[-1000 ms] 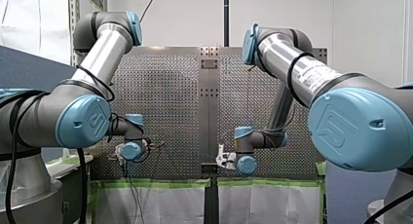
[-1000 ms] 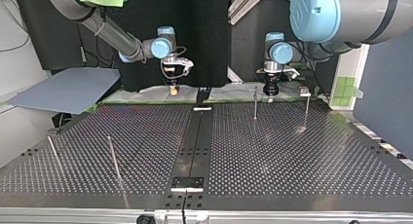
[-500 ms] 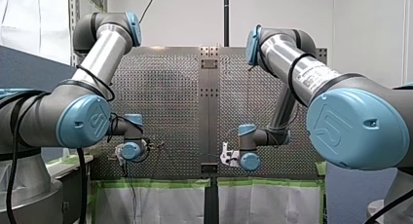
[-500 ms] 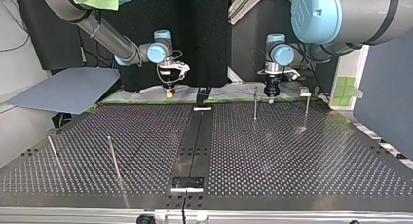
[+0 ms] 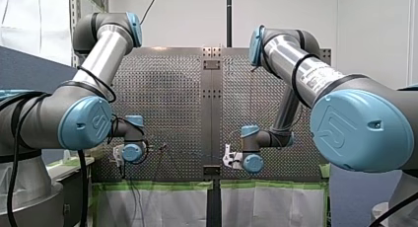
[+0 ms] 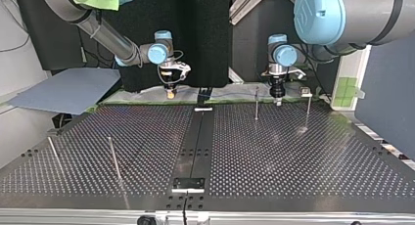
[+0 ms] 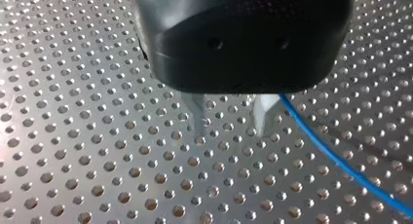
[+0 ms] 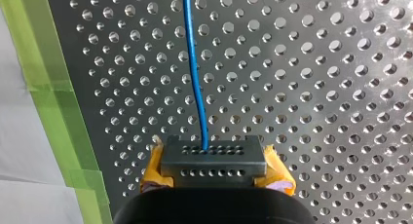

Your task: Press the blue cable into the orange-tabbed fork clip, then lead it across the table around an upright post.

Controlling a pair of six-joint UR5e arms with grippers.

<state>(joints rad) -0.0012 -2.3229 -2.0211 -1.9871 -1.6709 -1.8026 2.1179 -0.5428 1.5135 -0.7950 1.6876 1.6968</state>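
Note:
The blue cable (image 8: 195,78) runs ahead over the perforated table (image 8: 316,87) out of my right gripper (image 8: 214,160), whose yellow pads (image 8: 153,168) are shut on it. In the top view my right gripper (image 6: 170,92) hangs at the far edge, left of centre. My left gripper (image 7: 229,131) stands open just above the plate; the cable (image 7: 341,160) passes beside one metal finger (image 7: 263,114), outside the gap. In the top view my left gripper (image 6: 277,99) is next to an upright post (image 6: 256,103). A small clip-like fixture (image 6: 306,92) sits beside it; no orange tab shows.
A second post (image 6: 308,110) stands near the fixture, and two more posts (image 6: 113,159) lean at the top view's near left. Green tape (image 8: 53,87) lines the table's edge beside my right gripper. A grey sheet (image 6: 68,90) lies off the table at the top view's left.
My left gripper's fingers have parted and let go of the cable, and it has shifted slightly toward the top view's right. My right gripper moved a little toward that view's left, then held still.

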